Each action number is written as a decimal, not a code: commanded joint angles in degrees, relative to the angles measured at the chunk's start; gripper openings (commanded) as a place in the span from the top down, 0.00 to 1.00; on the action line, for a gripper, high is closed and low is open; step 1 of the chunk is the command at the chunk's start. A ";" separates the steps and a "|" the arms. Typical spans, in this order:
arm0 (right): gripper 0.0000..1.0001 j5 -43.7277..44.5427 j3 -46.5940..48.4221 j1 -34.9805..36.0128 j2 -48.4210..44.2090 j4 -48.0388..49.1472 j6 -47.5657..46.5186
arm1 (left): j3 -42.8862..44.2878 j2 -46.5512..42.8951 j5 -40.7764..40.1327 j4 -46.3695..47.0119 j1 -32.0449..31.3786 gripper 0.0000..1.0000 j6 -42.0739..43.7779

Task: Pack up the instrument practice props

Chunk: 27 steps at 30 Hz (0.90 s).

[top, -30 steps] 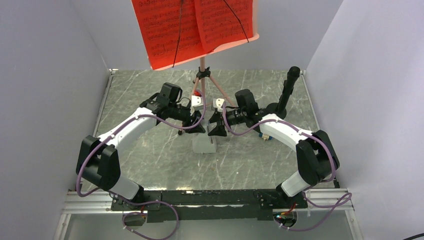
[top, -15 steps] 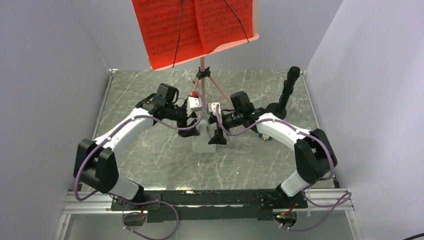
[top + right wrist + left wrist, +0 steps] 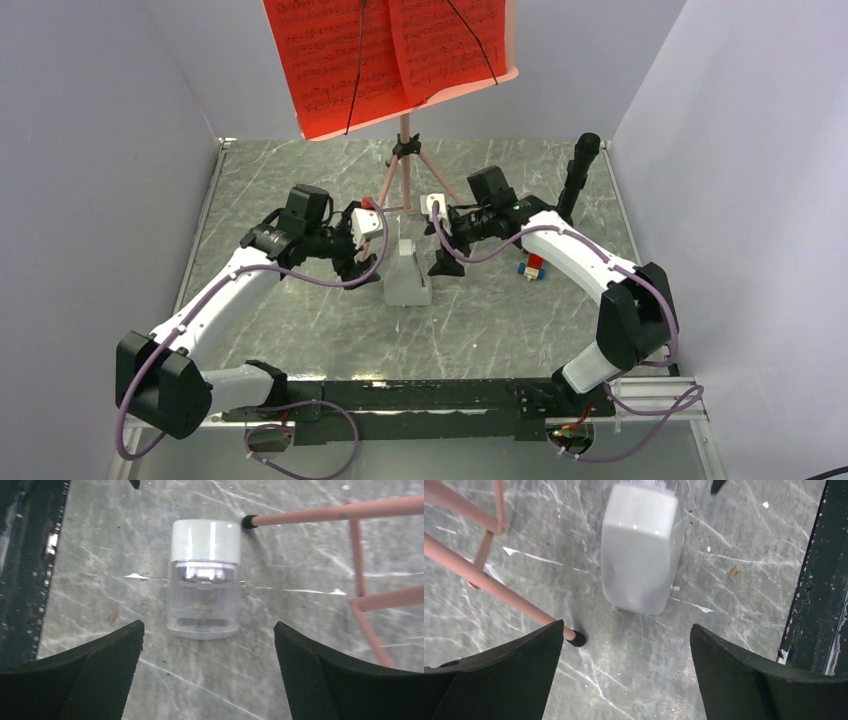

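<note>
White metronome (image 3: 407,280) stands upright on the grey marbled worktop (image 3: 300,310), mid-worktop, just in front of the tripod. From the right wrist view its clear front panel faces the right end effector.

Black-tipped tripod leg (image 3: 499,592) ends just beside one corner of the metronome; whether they touch cannot be told.

Pink music stand (image 3: 405,150) is upright behind it. Red sheet-music pages (image 3: 380,55) rest on the desk, high at the back wall.

Left end effector (image 3: 357,265): just left of the metronome, pointing down and inward at the worktop. Fingers spread wide, nothing between them. Its wrist camera looks past the tips onto the metronome's white back. The arm runs long and low from the near-left base, forearm angled toward centre, wrist bent down.

Right end effector (image 3: 445,264): just right of the metronome, also pointing down, fingers wide apart and empty. The upper arm rises from the near-right base, the forearm sweeps inward to the left, the wrist dips.

Toy blocks (image 3: 532,268) sit on the worktop under the right forearm. Black post (image 3: 578,170) stands upright at the far right.
</note>
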 commanded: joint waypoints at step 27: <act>0.07 14.11 19.69 6.46 4.80 -16.05 -47.82 | -22.37 -8.40 1.29 36.92 -1.55 0.01 -23.16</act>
